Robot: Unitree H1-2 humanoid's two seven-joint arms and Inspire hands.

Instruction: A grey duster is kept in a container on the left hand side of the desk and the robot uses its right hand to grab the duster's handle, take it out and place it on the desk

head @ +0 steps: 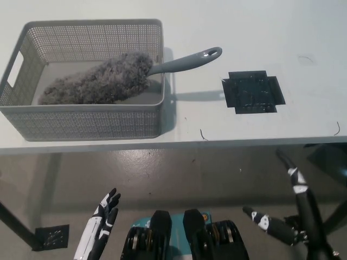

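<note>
Grey fluff is the main thing to look at: the fluffy grey duster [100, 81] lies on its side inside the grey perforated plastic basket [87, 122], which sits on the left part of the white desk [260, 32]. The duster's head runs diagonally across the basket floor, from the near left up toward the far right corner. Its smooth grey plastic handle [184, 62] rests on the basket's right rim and sticks out over the desk, with the hanging hole at the tip well clear of the basket wall. Nothing is touching the duster.

Off to the right of the basket, roughly in line with the handle tip but a bit nearer the desk's front edge, there's a black tape patch [253, 92] stuck flat on the desktop, kind of a blocky cross shape.

Both robot hands are down low, below the front edge of the desk and over the dull floor [179, 173], well apart from the basket. The white left hand [100, 225] is at the lower left, fingers stretched out fairly straight and holding nothing. The black right hand [295, 225] is at the lower right, fingers [293, 173] splayed wide, one pointing up toward the desk edge, and it's empty too.
</note>
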